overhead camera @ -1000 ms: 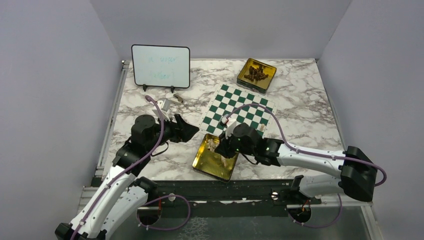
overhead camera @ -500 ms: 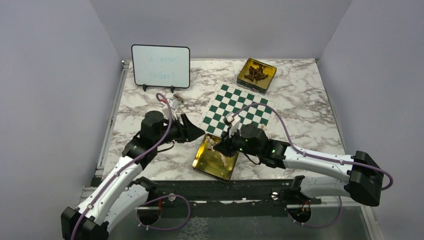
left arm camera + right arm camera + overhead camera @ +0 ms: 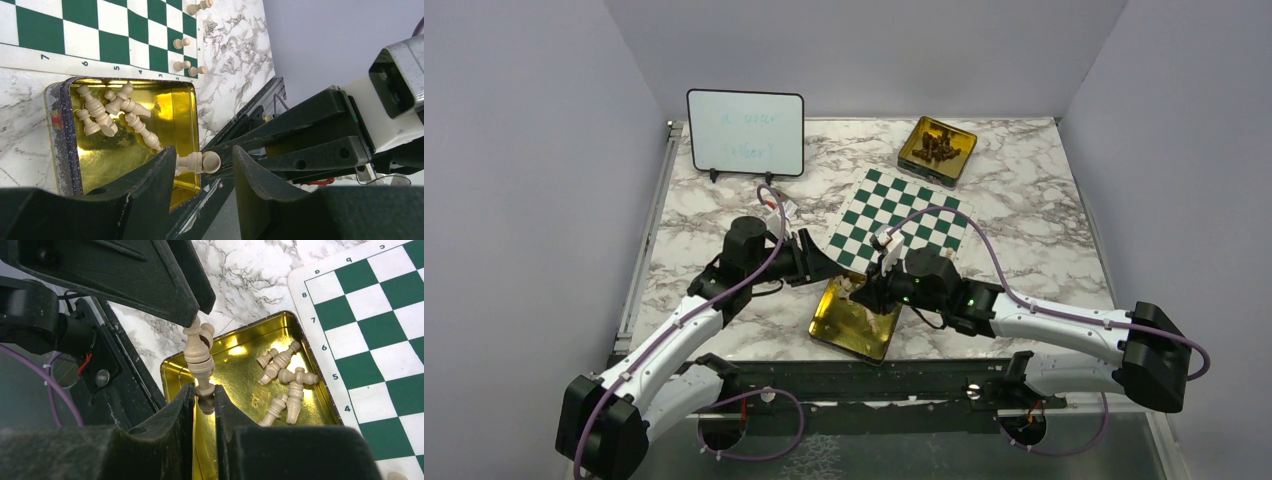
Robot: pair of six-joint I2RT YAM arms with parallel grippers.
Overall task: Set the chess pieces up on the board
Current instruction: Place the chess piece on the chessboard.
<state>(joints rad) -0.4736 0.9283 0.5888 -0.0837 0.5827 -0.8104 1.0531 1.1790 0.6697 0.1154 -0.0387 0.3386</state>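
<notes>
Marble-patterned tabletop (image 3: 1044,210): above the square gold tin (image 3: 110,157), the right gripper (image 3: 202,390) pinches a pale cream chess piece (image 3: 197,357) by its base. The left gripper (image 3: 204,150), jaws spread round its head and seemingly not yet touching, should close squarely before the right releases.

whiteboard (image 3: 745,133) upright; far gold tin (image 3: 910,141); near gold tin (image 3: 842,327); marble table (image 3: 1044,225)

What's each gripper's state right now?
Left gripper: open, jaws around the top of a chess piece, not clamped.
Right gripper: closed on that chess piece, holding its base.
</notes>
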